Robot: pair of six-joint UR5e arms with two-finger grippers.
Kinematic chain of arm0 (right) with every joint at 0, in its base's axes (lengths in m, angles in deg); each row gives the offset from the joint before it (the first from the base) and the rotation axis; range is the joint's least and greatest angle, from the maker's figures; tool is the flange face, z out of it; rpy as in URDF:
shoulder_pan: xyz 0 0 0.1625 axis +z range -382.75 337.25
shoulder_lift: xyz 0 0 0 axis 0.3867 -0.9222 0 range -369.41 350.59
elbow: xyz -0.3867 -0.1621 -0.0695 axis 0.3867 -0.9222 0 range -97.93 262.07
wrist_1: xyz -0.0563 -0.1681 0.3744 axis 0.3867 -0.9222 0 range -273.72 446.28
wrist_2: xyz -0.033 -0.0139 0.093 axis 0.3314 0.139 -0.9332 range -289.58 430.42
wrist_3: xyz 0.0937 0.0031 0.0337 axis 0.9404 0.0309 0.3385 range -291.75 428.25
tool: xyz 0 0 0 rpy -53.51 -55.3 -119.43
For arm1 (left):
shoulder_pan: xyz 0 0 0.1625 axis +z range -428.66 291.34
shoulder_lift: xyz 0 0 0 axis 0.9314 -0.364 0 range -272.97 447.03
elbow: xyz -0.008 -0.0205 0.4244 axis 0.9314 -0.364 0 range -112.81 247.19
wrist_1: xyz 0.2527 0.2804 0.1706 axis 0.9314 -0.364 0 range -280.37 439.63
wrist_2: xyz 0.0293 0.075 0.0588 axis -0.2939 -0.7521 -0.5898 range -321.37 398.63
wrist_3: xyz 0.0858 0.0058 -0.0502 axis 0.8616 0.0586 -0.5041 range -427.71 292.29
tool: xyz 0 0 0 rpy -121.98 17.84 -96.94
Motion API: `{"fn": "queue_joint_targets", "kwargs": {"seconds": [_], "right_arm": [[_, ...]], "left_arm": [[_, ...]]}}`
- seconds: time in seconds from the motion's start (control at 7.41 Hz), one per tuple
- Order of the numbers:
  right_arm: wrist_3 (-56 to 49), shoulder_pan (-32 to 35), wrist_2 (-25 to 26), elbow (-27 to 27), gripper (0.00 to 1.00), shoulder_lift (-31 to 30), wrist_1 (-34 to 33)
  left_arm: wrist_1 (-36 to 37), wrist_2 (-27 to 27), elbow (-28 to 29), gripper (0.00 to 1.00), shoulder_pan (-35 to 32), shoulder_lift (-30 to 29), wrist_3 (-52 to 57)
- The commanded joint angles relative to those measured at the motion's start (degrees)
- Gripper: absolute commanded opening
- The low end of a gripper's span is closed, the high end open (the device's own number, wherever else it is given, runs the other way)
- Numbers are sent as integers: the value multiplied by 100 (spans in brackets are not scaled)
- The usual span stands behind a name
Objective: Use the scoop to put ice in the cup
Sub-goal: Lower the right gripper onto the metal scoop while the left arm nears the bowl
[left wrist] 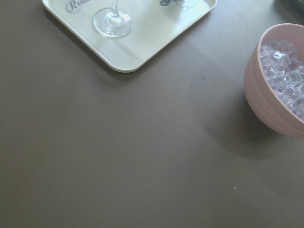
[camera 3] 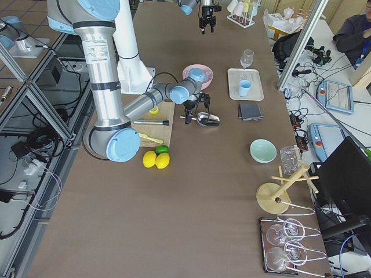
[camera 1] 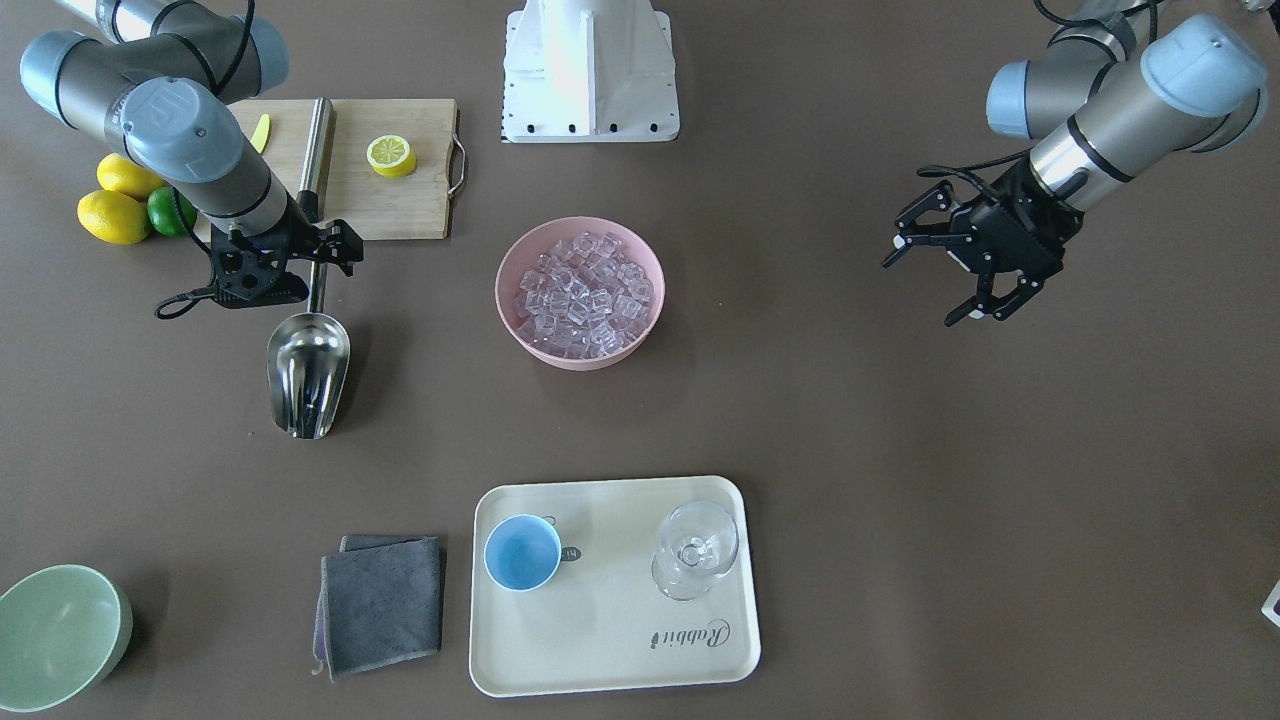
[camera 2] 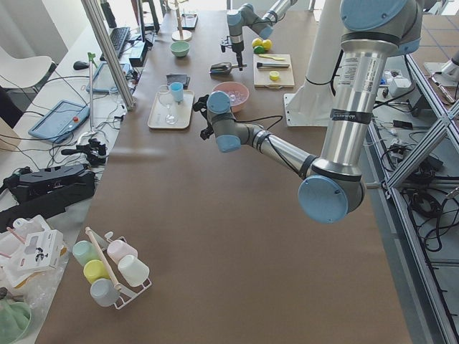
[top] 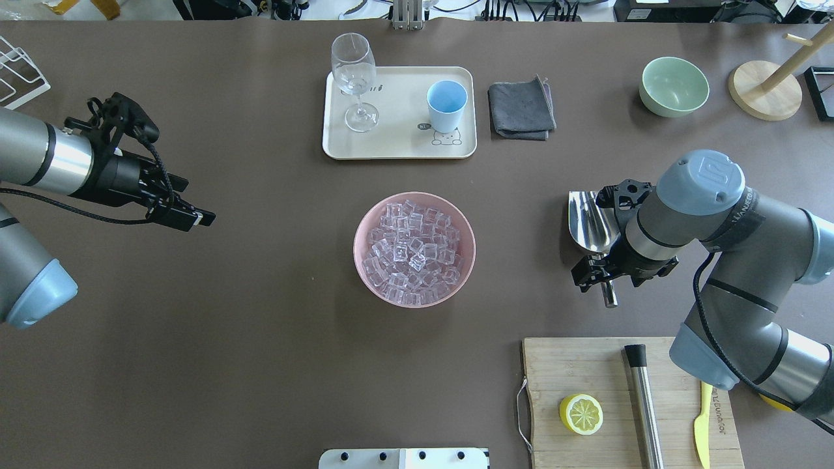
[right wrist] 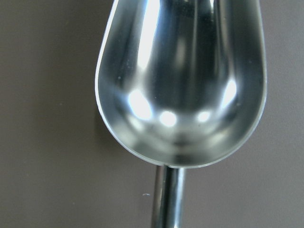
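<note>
The steel scoop (camera 1: 308, 370) lies on the table, bowl empty, as the right wrist view (right wrist: 180, 85) shows up close. My right gripper (camera 1: 300, 262) hangs over its thin handle, jaws spread on either side, open; it also shows from overhead (top: 616, 272) above the scoop (top: 589, 221). The ice (camera 1: 582, 295) fills a pink bowl (top: 361, 228) at the table's middle. The light-blue cup (camera 1: 522, 552) stands upright and empty on a cream tray (camera 1: 620, 640). My left gripper (camera 1: 925, 280) is open and empty, held above bare table far from the bowl.
A wine glass (camera 1: 695, 550) shares the tray with the cup. A grey cloth (camera 1: 380, 600) and a pale green bowl (camera 1: 55, 635) lie beyond the scoop. A cutting board (camera 1: 400, 200) with a half lemon and a steel muddler (camera 1: 318, 140) sits behind my right gripper.
</note>
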Motion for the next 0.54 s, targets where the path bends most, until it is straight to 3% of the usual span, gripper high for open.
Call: {"fn": "queue_joint_targets", "kwargs": {"seconds": [0.0, 0.14, 0.41], "right_arm": [[256, -10, -19, -42, 98, -9, 175], [283, -10, -19, -33, 96, -9, 175], [441, -11, -19, -42, 92, -9, 167]], "left_arm": [[-417, -523, 158, 99, 423, -191, 906], [-705, -516, 480, 99, 424, -409, 1697], [-1233, -533, 878, 99, 581, -683, 2100]]}}
